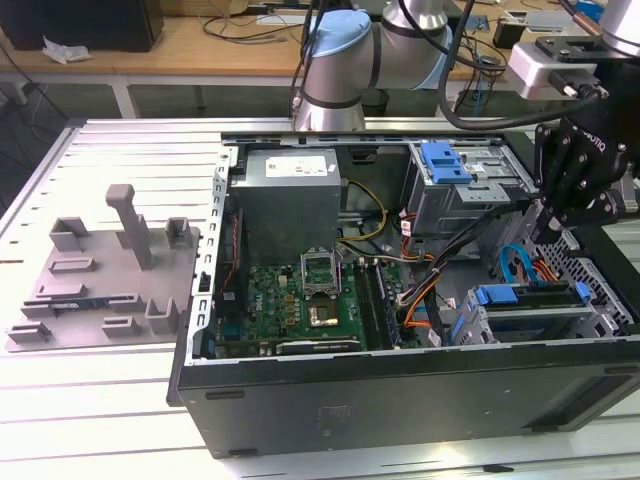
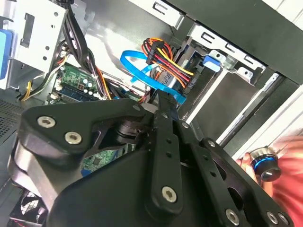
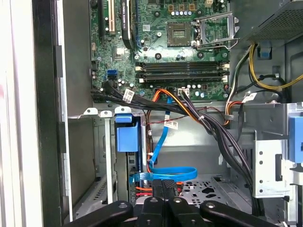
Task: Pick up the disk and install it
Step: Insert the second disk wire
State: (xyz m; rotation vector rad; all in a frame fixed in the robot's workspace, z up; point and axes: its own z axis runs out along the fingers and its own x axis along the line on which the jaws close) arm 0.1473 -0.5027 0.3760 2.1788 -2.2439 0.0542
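The disk (image 1: 530, 298) stands on edge in the lower drive bay of the open computer case (image 1: 400, 400), at the exterior view's right, with its blue carrier frame showing at both ends. In both wrist views I see the carrier's blue end (image 3: 128, 135) (image 2: 212, 61) seated in the grey bay, with coloured power wires running to it. My black gripper (image 1: 550, 228) hangs above and just behind the bay. Its fingers (image 3: 163, 184) (image 2: 165, 104) are shut together with nothing between them, right over a looped blue data cable (image 3: 165, 174).
A grey drive cage with a blue latch (image 1: 450, 165) and the power supply box (image 1: 290, 200) stand at the back of the case. Cable bundles (image 3: 208, 123) cross the motherboard (image 1: 310, 300). A grey fixture (image 1: 110, 270) lies at the exterior view's left. A blurred hand (image 2: 284, 179) is by a black knob.
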